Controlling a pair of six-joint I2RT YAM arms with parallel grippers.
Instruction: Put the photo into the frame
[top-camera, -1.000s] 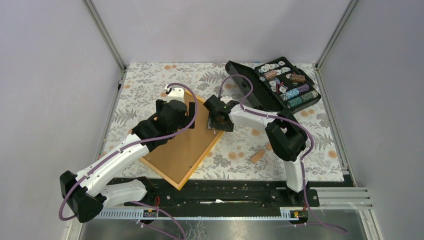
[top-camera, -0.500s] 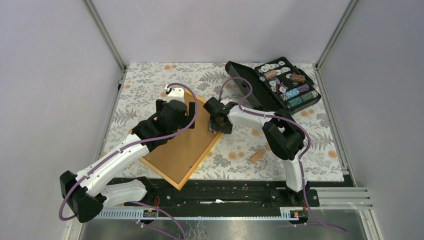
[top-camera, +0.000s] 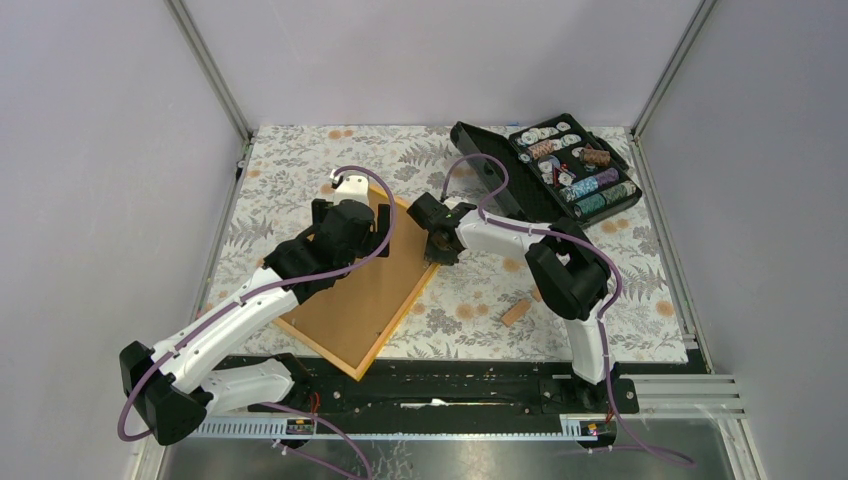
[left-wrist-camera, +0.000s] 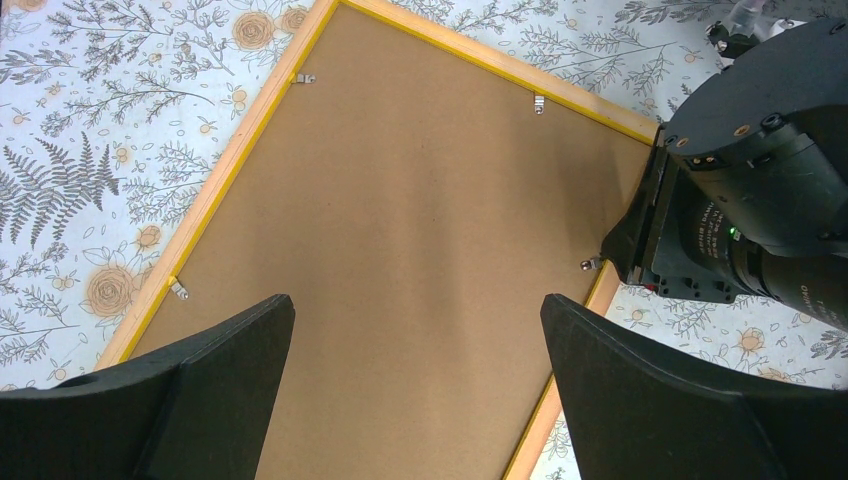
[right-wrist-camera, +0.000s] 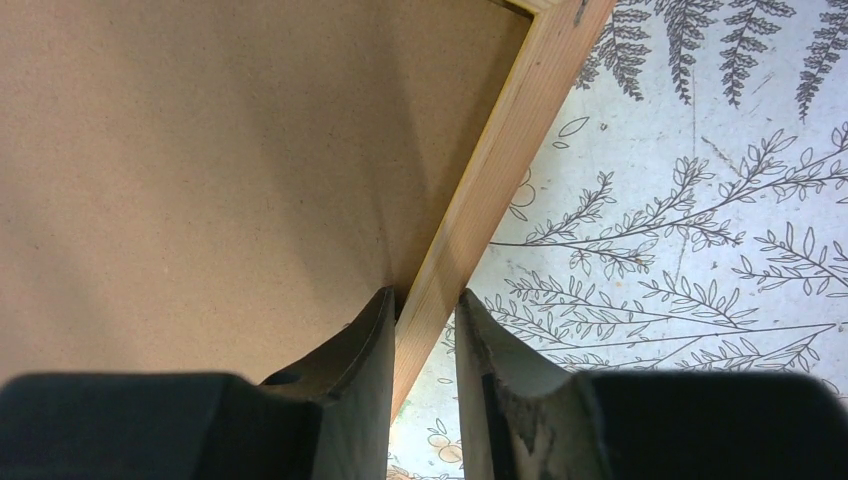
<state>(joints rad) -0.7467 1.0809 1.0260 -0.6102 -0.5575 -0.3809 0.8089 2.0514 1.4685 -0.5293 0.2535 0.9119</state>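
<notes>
The frame (top-camera: 372, 292) lies face down on the floral cloth with its brown board back up. It also shows in the left wrist view (left-wrist-camera: 400, 200). My left gripper (top-camera: 362, 228) hovers over the board, open and empty (left-wrist-camera: 415, 310). My right gripper (top-camera: 437, 250) is at the frame's right edge. Its fingers are closed on the orange-yellow wooden border (right-wrist-camera: 490, 170), one on the board side and one on the cloth side (right-wrist-camera: 424, 295). The photo is not in view.
An open black case of chips (top-camera: 560, 170) stands at the back right. A small wooden block (top-camera: 515, 312) lies on the cloth right of the frame. Small metal clips (left-wrist-camera: 539, 103) line the frame's inner rim. Enclosure walls stand on three sides.
My right gripper has closed on the frame's right border, and that edge has moved a little with it. The left arm has not moved.
</notes>
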